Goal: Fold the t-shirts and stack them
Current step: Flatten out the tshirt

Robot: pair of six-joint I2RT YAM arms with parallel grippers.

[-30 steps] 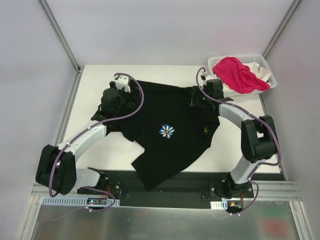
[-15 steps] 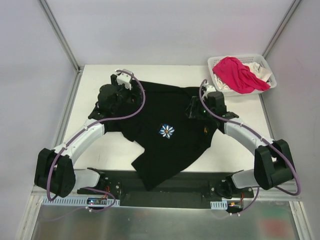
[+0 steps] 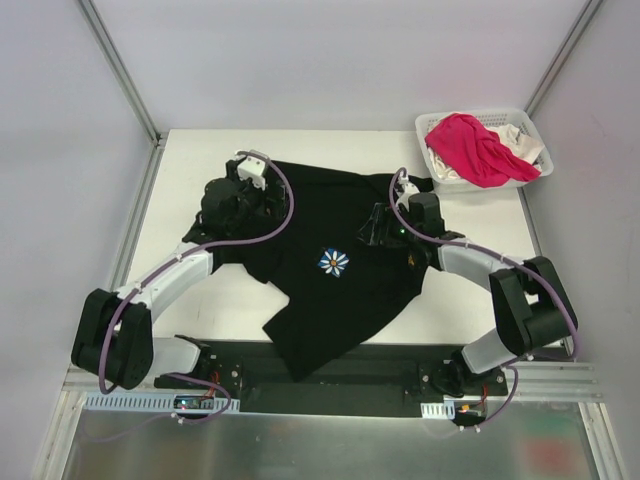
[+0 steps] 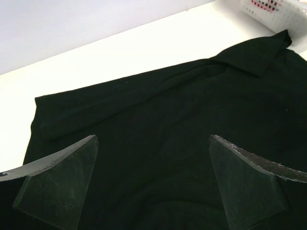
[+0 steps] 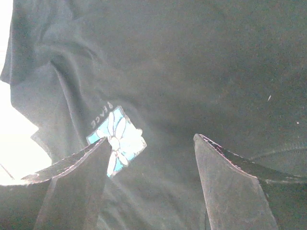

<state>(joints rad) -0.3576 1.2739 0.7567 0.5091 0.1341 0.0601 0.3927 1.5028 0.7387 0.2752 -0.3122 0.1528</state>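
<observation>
Below, the black t-shirt (image 3: 340,290) is spread flat under both empty grippers: left gripper (image 4: 153,139) jaws wide, right gripper (image 5: 152,141) jaws parted; "PEACE" is read beside the daisy print (image 5: 116,141).

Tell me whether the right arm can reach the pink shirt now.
Probably yes: the pink shirt lies uncovered on top in the basket, beyond the right hand, which hovers open and empty over the black shirt.

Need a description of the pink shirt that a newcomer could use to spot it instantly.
Go to the far right corner of the white table, where a white lattice basket sits. The pink t-shirt is heaped in it, the only bright item, unlike the white shirt beneath and the black shirt spread mid-table.
</observation>
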